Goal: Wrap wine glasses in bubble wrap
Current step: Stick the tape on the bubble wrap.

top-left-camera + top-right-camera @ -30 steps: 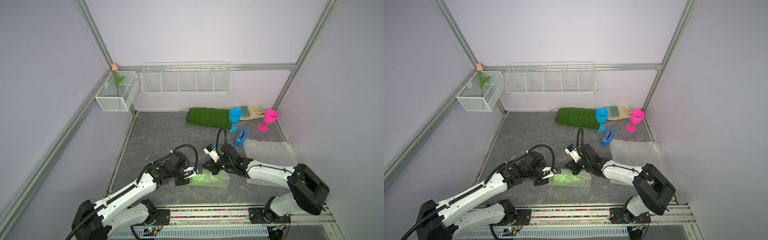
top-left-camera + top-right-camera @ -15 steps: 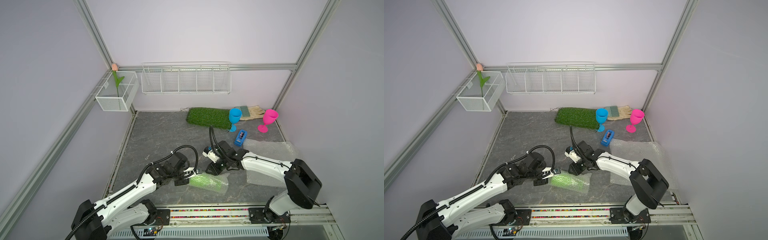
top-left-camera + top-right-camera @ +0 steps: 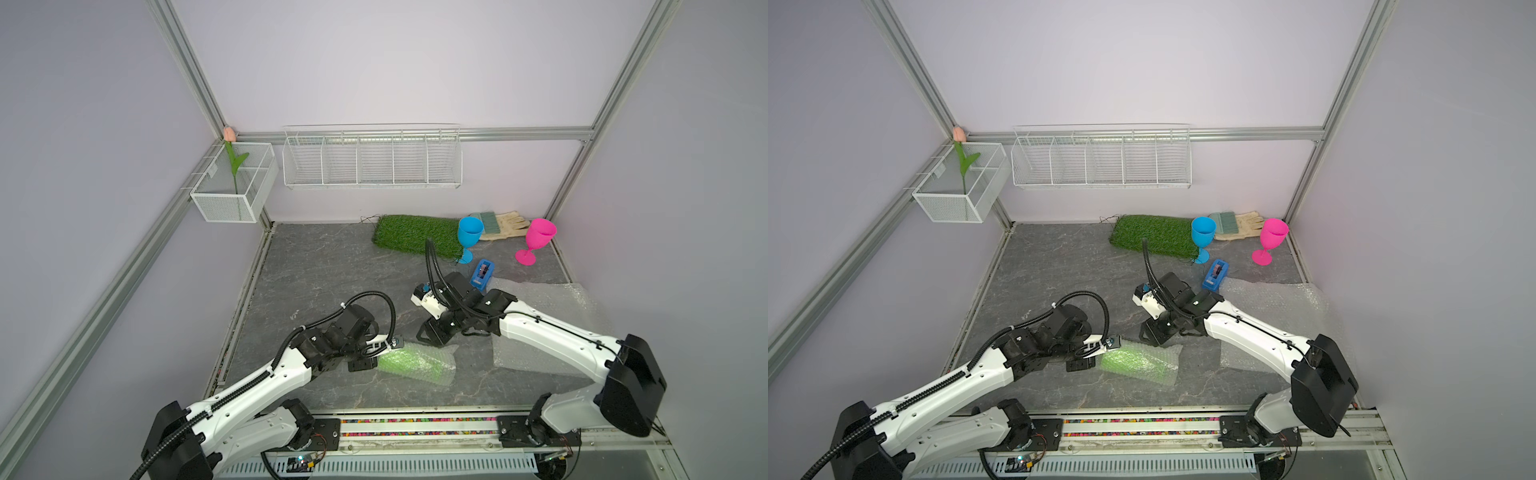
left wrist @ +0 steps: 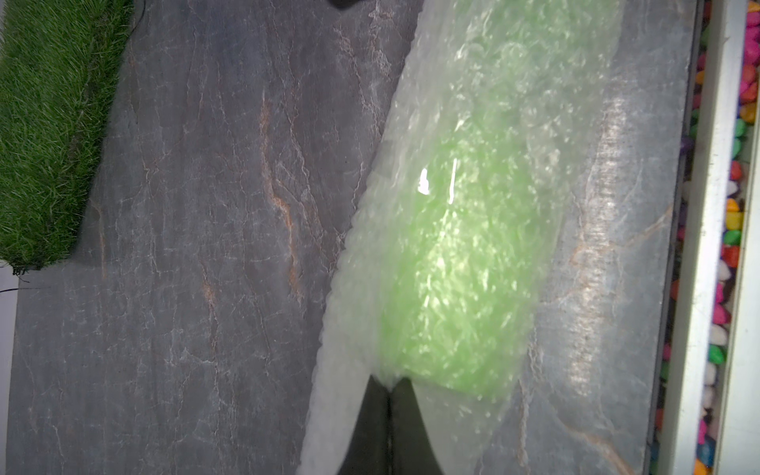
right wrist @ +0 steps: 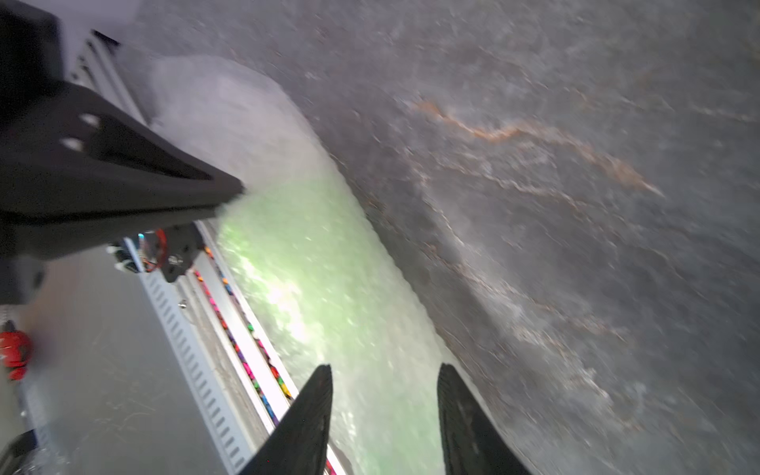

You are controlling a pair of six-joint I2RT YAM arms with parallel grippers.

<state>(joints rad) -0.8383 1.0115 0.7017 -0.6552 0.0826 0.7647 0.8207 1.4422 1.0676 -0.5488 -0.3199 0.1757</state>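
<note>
In both top views the grey table [image 3: 316, 270] lies bare across the middle and left of the frame, open for a gripper to pass. To the upper right it crowds up: a grass mat [image 3: 415, 235], blue goblet [image 3: 469, 235], tape dispenser [image 3: 482, 274] and pink goblet [image 3: 538, 237], with a loose bubble wrap sheet [image 3: 552, 299] spread below them. Low centre, the wrapped bundle [image 3: 415, 365] lies hemmed in by the left gripper [image 3: 374, 360] and right gripper [image 3: 428, 336].

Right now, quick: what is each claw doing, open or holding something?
Left gripper: closed, pinching the bubble wrap.
Right gripper: open, holding nothing.
</note>
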